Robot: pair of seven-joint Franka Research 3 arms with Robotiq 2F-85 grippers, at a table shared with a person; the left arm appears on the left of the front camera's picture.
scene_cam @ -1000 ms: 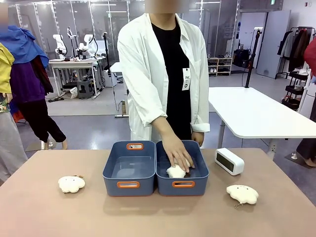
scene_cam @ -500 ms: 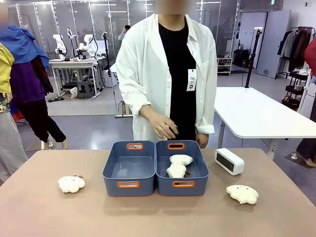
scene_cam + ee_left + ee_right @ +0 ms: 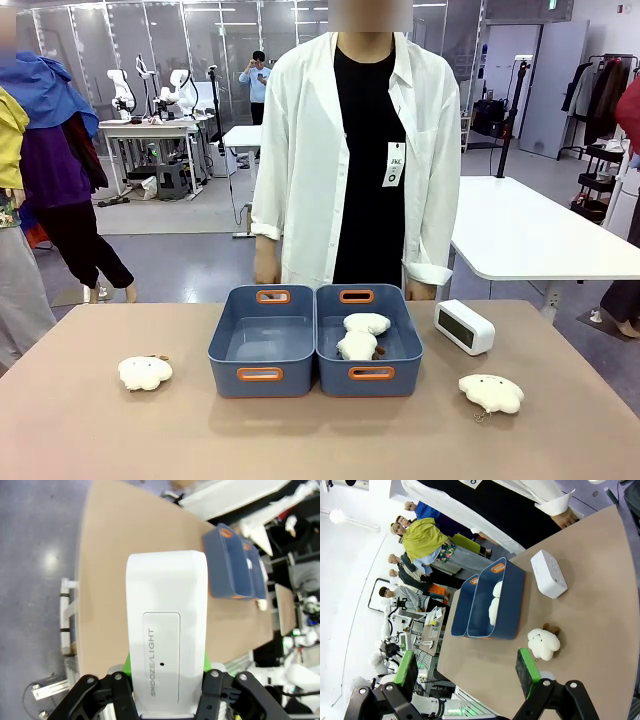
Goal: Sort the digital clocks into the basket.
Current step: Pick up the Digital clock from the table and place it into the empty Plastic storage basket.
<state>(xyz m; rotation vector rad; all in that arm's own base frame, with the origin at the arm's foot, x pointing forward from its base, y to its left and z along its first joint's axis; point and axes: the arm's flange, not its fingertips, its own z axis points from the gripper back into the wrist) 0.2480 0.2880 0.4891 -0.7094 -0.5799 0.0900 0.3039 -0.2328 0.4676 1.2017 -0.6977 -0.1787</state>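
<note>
Two alike dark-blue baskets stand side by side mid-table. The left basket (image 3: 260, 375) is empty; the right basket (image 3: 372, 375) holds two cream plush toys (image 3: 360, 335). One white digital clock (image 3: 465, 326) lies on the table just right of the baskets, also seen in the right wrist view as the clock (image 3: 548, 573). My left gripper (image 3: 167, 680) is shut on the second digital clock (image 3: 167, 625), its SNOOZE/LIGHT button facing the camera, high above the table's end, far from the baskets (image 3: 232, 565). My right gripper (image 3: 467, 669) hangs open and empty above the table's right part.
A plush toy (image 3: 145, 372) lies on the table's left, another plush toy (image 3: 490, 392) at the right front, below the clock. A person in a white coat (image 3: 345, 160) stands at the far edge behind the baskets, arms down.
The person's hand left the right basket, leaving a second plush toy in it. The person has straightened up, arms now at the sides.
</note>
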